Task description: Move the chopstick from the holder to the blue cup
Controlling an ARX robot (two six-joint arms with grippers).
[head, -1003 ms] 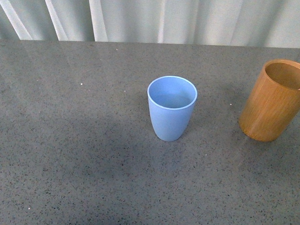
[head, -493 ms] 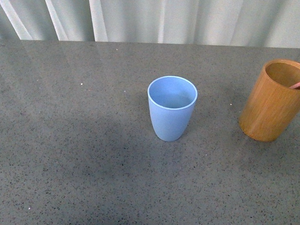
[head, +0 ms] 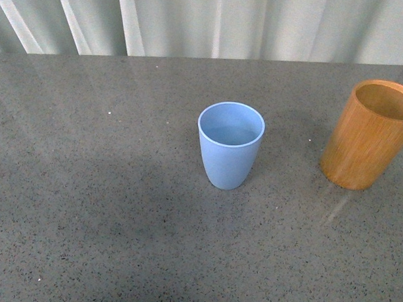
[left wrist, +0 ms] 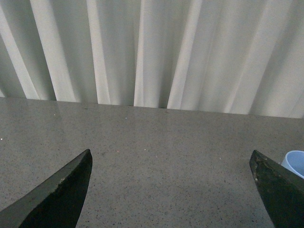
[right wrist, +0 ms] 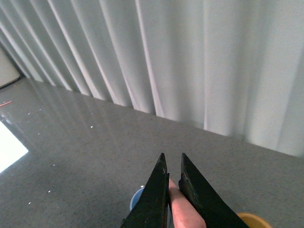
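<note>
The first half of the job looks done: the holder (head: 370,135) stands at the right of the bench (head: 98,214) with nothing showing in its open mouth, and the chopstick (right wrist: 183,209) sits pinched between the nearly closed fingers of the right tool (right wrist: 172,160), raised well above the bench. Only a short pinkish length of it shows in the right wrist view, so its tilt cannot be told. The blue cup (head: 232,144) stands upright near the middle, apart from the holder, and its inside looks empty. What is left, as I judge it, is to carry the stick over the cup, lower it in and let go. The left tool (left wrist: 170,154) hangs spread wide and holds nothing. The bench is dark grey speckled stone with a slight gloss. Behind it hangs a pale pleated curtain (head: 250,20).
</note>
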